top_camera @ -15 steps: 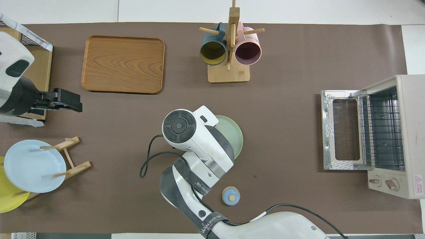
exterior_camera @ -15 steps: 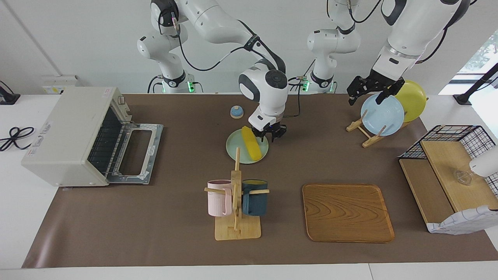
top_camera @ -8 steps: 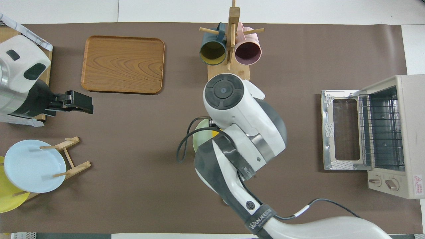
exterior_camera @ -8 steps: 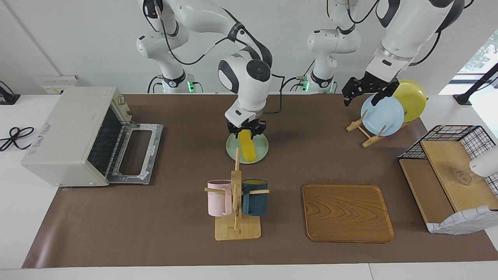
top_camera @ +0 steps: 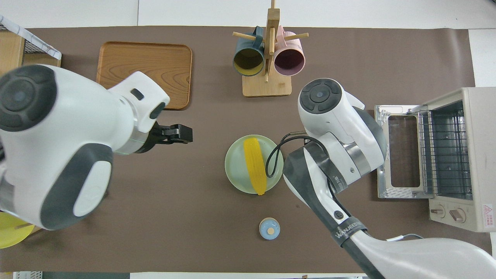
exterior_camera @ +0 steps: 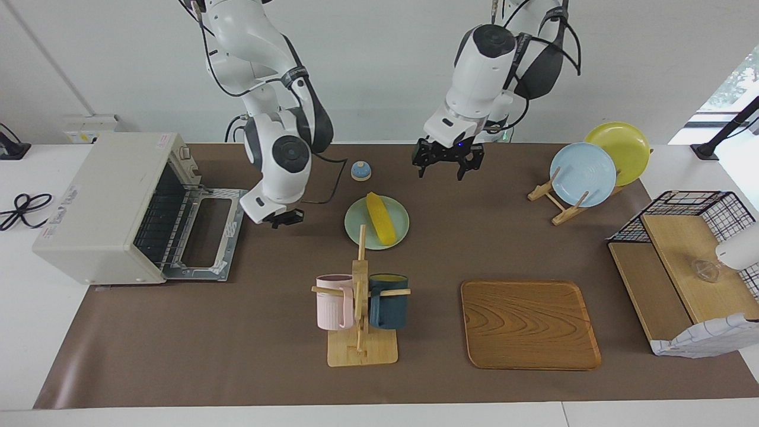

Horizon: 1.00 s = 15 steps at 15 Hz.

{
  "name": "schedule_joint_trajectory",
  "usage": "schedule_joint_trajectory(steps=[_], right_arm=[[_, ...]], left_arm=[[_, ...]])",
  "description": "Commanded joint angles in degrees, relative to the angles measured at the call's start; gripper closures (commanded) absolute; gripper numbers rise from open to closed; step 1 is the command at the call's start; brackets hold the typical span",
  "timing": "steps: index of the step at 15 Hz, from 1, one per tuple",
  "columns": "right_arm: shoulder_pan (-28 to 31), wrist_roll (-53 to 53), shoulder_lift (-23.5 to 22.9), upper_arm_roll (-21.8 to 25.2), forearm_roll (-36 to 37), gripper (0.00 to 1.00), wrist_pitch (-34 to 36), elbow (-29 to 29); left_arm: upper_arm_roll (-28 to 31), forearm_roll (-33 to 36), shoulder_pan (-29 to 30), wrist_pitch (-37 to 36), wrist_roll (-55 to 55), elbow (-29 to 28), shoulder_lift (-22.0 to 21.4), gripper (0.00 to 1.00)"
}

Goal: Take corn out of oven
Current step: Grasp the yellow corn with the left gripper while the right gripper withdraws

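The corn (exterior_camera: pixel 379 218) lies flat on a pale green plate (exterior_camera: pixel 398 228) near the middle of the bench (exterior_camera: pixel 237 356), its long axis running roughly from the robots' edge toward the mug rack (exterior_camera: pixel 360 308), slightly slanted. It is well apart from the oven (exterior_camera: pixel 112 204), whose door hangs open at the right arm's end.

The right gripper (exterior_camera: pixel 283 219) hangs over the bench between the oven door and the plate, jaws pressed together, holding nothing. The left gripper (exterior_camera: pixel 447 161) hovers above the bench to the left of the plate, jaws spread and empty.

Counted: one corn cob, one oven, two mugs, three plates, one wooden tray (exterior_camera: pixel 529 324).
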<state>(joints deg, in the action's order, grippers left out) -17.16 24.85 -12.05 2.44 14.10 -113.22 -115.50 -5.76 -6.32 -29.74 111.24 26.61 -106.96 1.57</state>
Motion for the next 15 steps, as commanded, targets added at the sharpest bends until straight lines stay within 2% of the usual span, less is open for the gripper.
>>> schedule_joint_trajectory(steps=[1, 4, 7, 10, 12, 15], right_arm=[[2.6, -2.1, 3.3, -0.8, 1.2, 1.0, -5.1, -6.4], [3.2, -3.7, 3.3, -0.8, 1.2, 1.0, -5.8, -6.6], [6.2, -7.5, 3.6, -0.8, 1.2, 1.0, -8.8, -8.3], [7.0, -9.0, 3.6, -0.8, 1.4, 1.0, -10.2, -9.0], [7.1, -9.0, 3.7, -0.8, 1.8, 1.0, -10.6, -9.4], [7.3, -9.0, 3.8, -0.8, 2.4, 1.0, -12.8, -10.9]], left_arm=[[1.2, -1.2, -5.9, 7.6, 5.2, 0.0, 6.9, 0.0], [1.2, -1.2, -7.3, 12.3, 8.8, 0.3, 11.8, 0.0], [1.5, 0.3, -10.3, 17.8, 15.8, 0.5, 17.9, 0.0], [1.6, 0.3, -10.2, 18.0, 16.4, 0.2, 18.0, 0.0], [1.7, 0.3, -11.0, 21.6, 22.1, 0.1, 20.1, 0.0], [1.7, 0.8, -10.9, 22.9, 22.8, 0.2, 20.9, 0.0]])
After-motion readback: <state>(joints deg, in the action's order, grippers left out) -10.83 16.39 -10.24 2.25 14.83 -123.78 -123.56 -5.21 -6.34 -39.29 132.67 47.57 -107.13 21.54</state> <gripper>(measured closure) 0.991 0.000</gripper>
